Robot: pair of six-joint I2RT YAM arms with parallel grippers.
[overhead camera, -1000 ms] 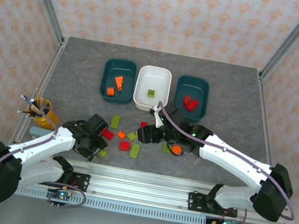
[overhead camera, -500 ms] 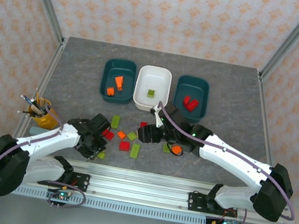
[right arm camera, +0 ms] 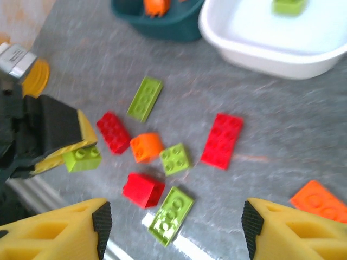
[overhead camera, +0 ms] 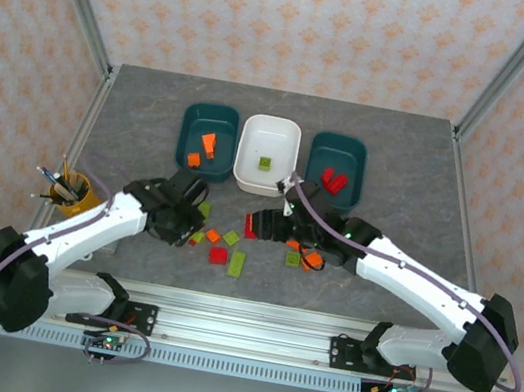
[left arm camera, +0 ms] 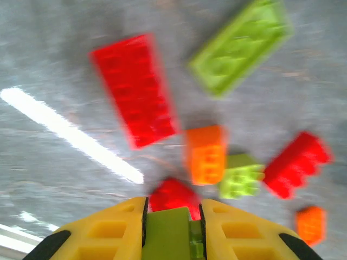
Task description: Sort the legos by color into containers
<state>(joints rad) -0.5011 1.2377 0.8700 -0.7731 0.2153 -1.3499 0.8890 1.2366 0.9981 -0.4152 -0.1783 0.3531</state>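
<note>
A yellow pen cup (overhead camera: pixel 76 197) stands at the grey table's (overhead camera: pixel 154 116) left edge.

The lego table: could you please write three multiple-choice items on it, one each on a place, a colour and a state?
1. The white tub stands: A between the left teal tub and the right teal tub; B left of both; C right of both.
2. The bricks in the left teal tub are: A red; B orange; C lime green.
3. The left gripper is: A open and empty; B shut on a lime green brick; C shut on a red brick.
Key: 1 A, teal tubs flank it. 2 B, two orange bricks lie there. 3 B, green shows in its grip.
</note>
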